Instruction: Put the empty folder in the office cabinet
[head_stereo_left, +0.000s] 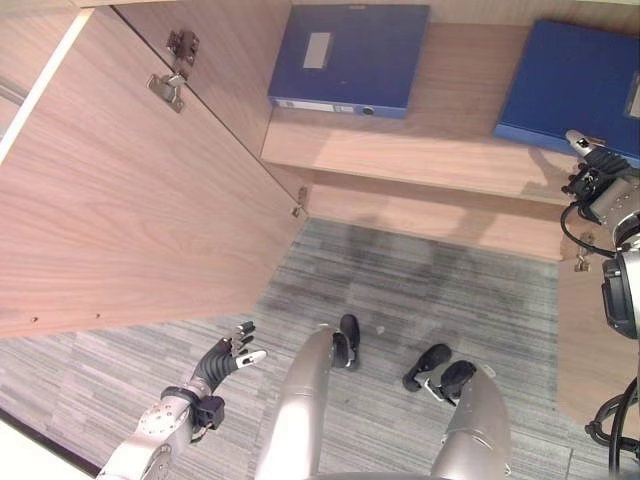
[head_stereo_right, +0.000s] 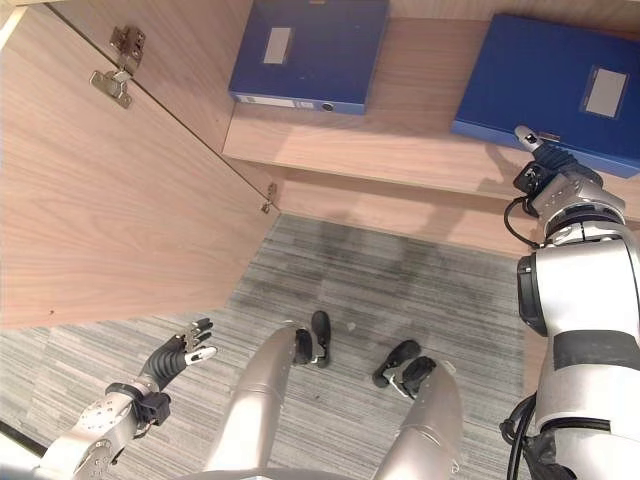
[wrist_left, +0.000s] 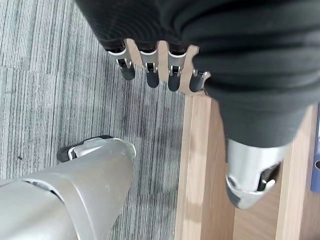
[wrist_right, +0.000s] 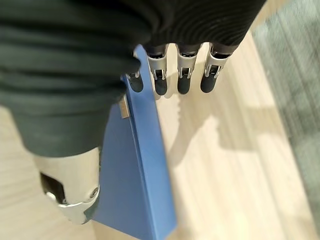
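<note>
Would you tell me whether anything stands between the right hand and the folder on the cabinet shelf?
Nothing visible does. The right hand is already at the near edge of the right folder, which lies flat on the shelf.

Grey striped carpet (head_stereo_left: 440, 290), 2 metal hinges (head_stereo_left: 175, 68) on open door

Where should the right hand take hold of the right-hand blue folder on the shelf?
Probably by the front edge of the right blue folder, from the open cabinet front. It lies flat on the shelf, that edge nearest the right hand, whose fingers are straight.
</note>
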